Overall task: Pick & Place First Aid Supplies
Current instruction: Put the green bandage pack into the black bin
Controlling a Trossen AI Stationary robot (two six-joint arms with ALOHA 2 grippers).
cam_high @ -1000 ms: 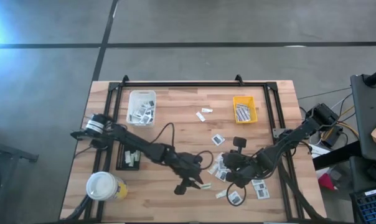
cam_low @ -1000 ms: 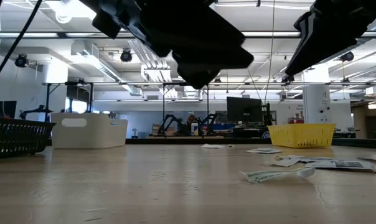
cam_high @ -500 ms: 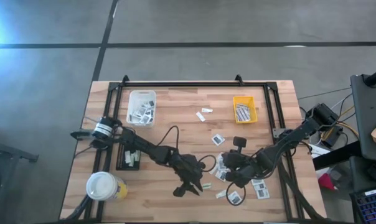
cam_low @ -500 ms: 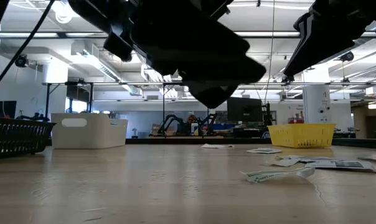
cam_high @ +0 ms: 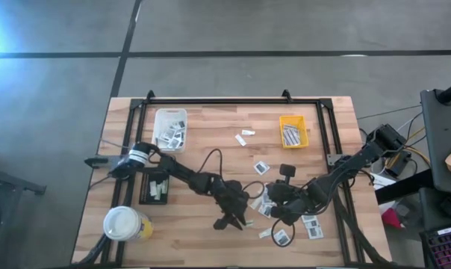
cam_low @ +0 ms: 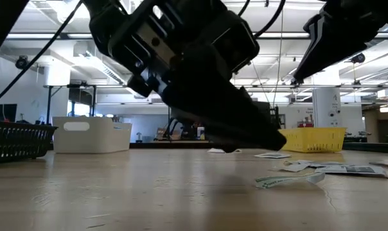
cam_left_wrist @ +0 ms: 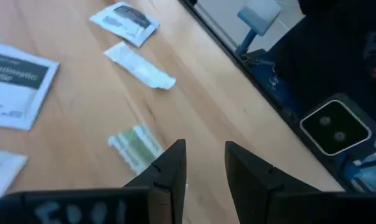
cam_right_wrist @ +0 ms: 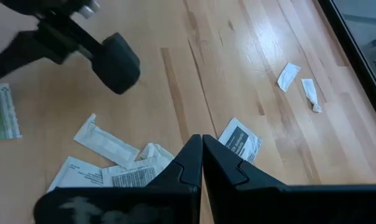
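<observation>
From above: left gripper (cam_high: 231,221) down near the table's front edge, beside a green-striped strip (cam_high: 247,222); right gripper (cam_high: 274,214) over a scatter of white packets (cam_high: 310,226) toward the front right corner; white tray (cam_high: 170,128) and yellow tray (cam_high: 293,131) near the back edge, cup (cam_high: 125,223) at the front left corner. From table height: left arm low, strip (cam_low: 285,181) flat on the wood. From the left wrist: fingers (cam_left_wrist: 169,174) apart, empty, strip (cam_left_wrist: 136,144) just ahead. From the right wrist: fingers (cam_right_wrist: 191,163) pressed together, holding nothing, above packets (cam_right_wrist: 241,139).
</observation>
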